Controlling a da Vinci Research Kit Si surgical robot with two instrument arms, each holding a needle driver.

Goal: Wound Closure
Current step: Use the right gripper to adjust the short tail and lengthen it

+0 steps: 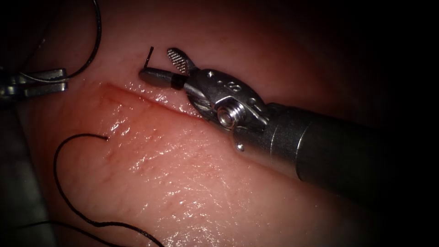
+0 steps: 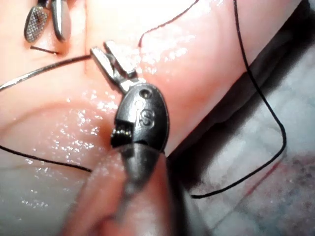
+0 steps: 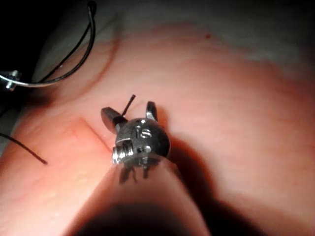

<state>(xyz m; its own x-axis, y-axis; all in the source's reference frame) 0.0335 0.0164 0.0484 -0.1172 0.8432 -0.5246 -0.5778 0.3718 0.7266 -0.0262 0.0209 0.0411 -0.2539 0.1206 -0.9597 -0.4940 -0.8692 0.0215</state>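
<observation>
The right arm's steel needle driver (image 1: pixel 165 67) hovers just beyond the far edge of the glistening slit-like cut (image 1: pixel 151 98) in the pink pork tissue (image 1: pixel 192 183), jaws spread, holding nothing; a short dark thread stub (image 1: pixel 149 57) stands between them. At the far left, the left arm's steel tool (image 1: pixel 43 81) pinches the thin curved silver needle (image 2: pixel 39 73), which lies clear of the tissue. Black suture thread (image 1: pixel 68 183) loops across the near-left tissue.

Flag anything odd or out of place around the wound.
One thing stands out: a short cut end of thread pokes up stiffly from the tissue above the cut, by the open right tool, which holds nothing. The left tool grips the needle, clear of the tissue. Loose thread trails below the cut.
</observation>
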